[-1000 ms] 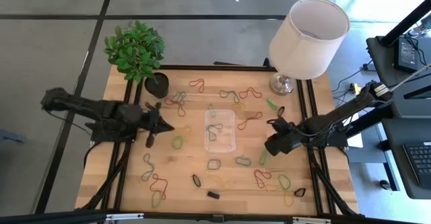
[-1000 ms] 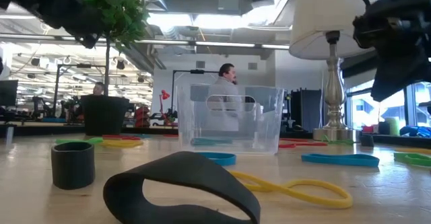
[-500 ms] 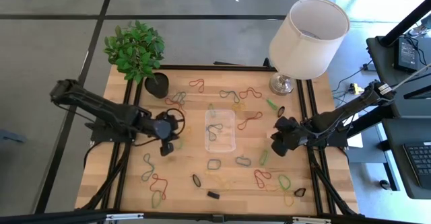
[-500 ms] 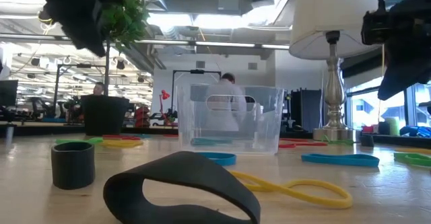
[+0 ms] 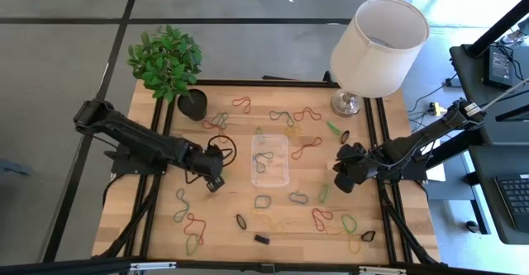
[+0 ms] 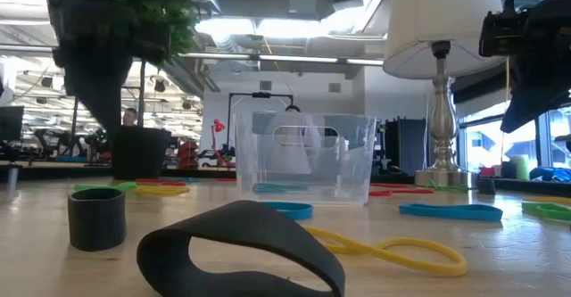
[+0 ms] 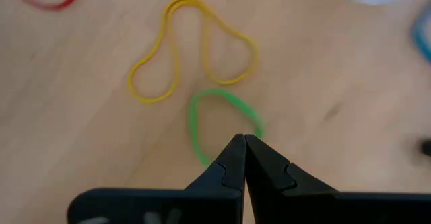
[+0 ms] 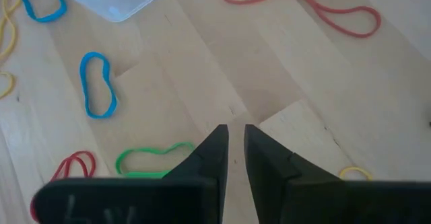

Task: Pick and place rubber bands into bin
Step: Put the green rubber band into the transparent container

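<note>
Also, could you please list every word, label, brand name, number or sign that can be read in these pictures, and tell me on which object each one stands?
None: no readable text shows in any view.
The bin, the lamp and the plant pot carry no visible label.

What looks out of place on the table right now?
Mostly the rubber bands, scattered loose all around the bin, which holds only a couple. Nothing looks spilled, tipped or damaged: the plant and lamp stand upright.
</note>
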